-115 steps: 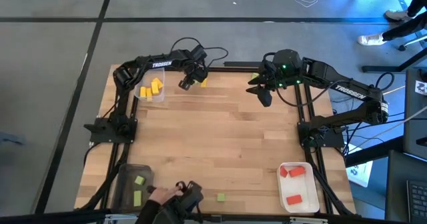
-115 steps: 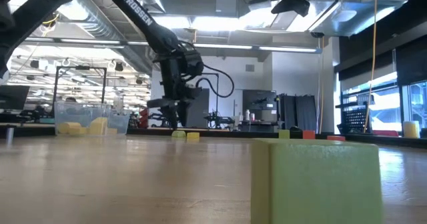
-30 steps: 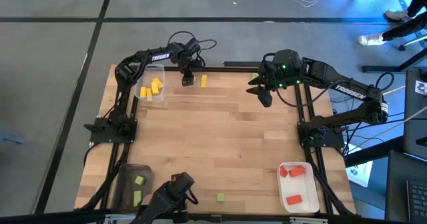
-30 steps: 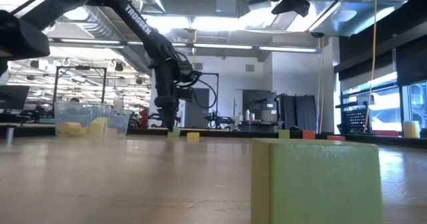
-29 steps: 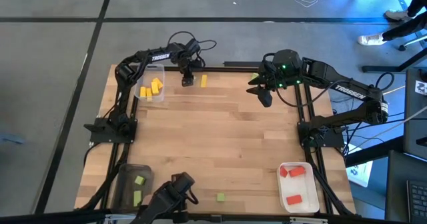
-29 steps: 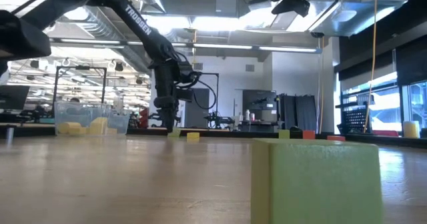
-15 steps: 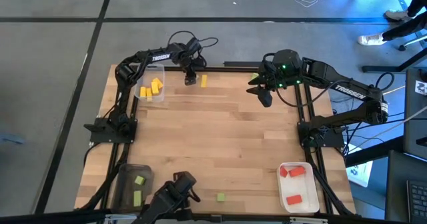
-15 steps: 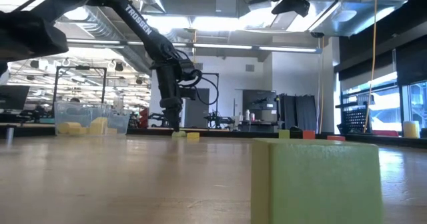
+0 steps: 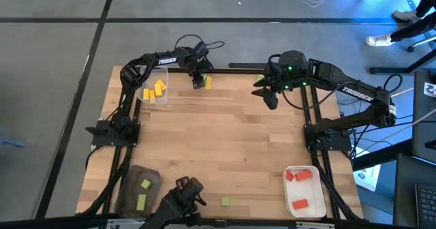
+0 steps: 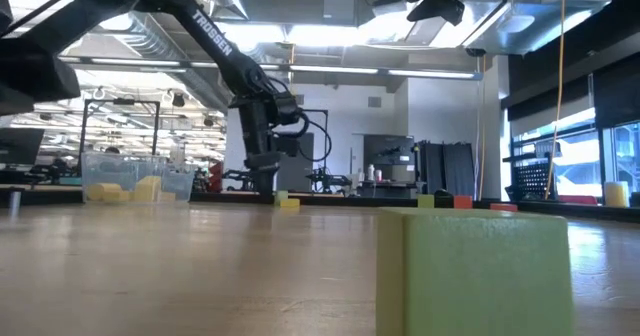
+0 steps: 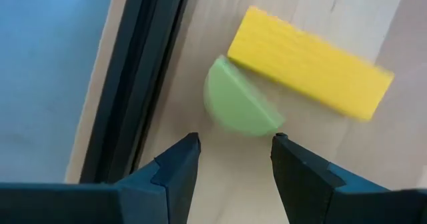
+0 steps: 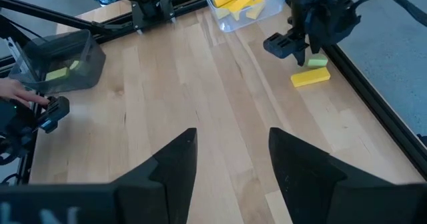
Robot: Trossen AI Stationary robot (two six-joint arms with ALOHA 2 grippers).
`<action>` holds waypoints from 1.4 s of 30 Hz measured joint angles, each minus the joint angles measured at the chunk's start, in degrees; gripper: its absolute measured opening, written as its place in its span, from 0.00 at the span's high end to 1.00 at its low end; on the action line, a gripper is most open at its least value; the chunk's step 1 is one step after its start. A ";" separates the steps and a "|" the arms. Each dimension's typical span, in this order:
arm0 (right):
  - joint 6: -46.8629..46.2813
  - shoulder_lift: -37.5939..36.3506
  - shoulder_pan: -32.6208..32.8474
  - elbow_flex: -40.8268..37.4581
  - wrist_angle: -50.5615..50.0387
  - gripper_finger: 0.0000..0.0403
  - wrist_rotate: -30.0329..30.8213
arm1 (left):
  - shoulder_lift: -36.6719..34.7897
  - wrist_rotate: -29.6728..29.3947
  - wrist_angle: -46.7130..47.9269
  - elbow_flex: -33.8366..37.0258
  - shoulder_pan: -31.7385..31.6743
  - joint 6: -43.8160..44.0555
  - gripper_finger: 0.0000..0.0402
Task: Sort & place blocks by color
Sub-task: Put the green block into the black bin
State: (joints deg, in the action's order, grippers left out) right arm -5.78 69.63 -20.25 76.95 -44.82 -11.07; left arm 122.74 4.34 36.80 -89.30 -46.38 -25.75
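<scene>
While the left end effector (image 9: pixel 199 81) hangs low over the far edge of the wooden surface (image 9: pixel 225 140), its two dark fingers (image 11: pixel 175 177) are spread apart and pinch nothing. In the left wrist view, a light green block (image 11: pixel 237 104) lies just past the fingertips, and a yellow block (image 11: pixel 310 64) lies right beside it. From above, that yellow block (image 9: pixel 208 82) sits just to the right of the left end effector. In the right wrist view the green block (image 12: pixel 317 63) is next to the yellow one (image 12: pixel 311 78), under the left arm.

A clear tray (image 9: pixel 162 93) stands at the far left. It has several yellow blocks (image 9: pixel 154 89) in it. A dark tray (image 9: pixel 129 191) sits at the near left, with two green blocks (image 9: pixel 143 193) inside. A white tray (image 9: pixel 287 188) sits at the near right, with red blocks (image 9: pixel 300 188) in it. One more green block (image 9: pixel 225 202) lies alone on the surface near the front edge, between the dark tray and the white tray. In the low view it fills the front of the picture (image 10: pixel 475 271).

The right end effector (image 9: pixel 266 93) waits up in the air over the far right part of the surface. Its fingers (image 12: pixel 170 164) are spread apart too, and nothing is between them.

A person's hand (image 12: pixel 17 91) shows by the dark tray, next to a black device (image 9: pixel 180 196) at the near edge.
</scene>
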 joint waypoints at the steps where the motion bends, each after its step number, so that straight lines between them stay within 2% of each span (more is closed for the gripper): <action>1: 0.00 0.00 0.01 0.00 -0.02 0.54 -0.01 | 0.00 0.69 -0.16 0.00 -0.04 0.47 0.56; 9: 0.02 0.00 0.02 0.00 0.00 0.54 -0.02 | -0.43 0.83 0.28 -0.21 -0.07 0.90 0.56; 15: 0.02 0.00 0.02 0.00 0.00 0.54 -0.02 | -1.29 1.24 1.13 -3.55 -0.40 11.54 0.56; 22: 0.09 0.00 0.02 0.02 0.00 0.54 -0.02 | -1.29 -0.21 1.73 -3.91 0.43 21.93 0.56; 26: 0.13 0.00 0.01 0.00 0.02 0.54 0.01 | -1.27 -0.84 1.08 -3.43 1.76 22.64 0.56; 36: 0.09 0.00 0.01 0.00 0.04 0.54 0.04 | -1.25 -9.83 0.24 -3.43 2.97 22.74 0.56; 42: 0.00 0.00 0.02 0.00 0.04 0.54 0.04 | -1.22 -8.24 -0.18 -3.43 2.90 25.58 0.56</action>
State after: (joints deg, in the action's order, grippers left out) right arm -5.78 69.63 -20.23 76.95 -44.77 -11.03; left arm 121.51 -3.90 36.62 -92.73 -43.48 -0.17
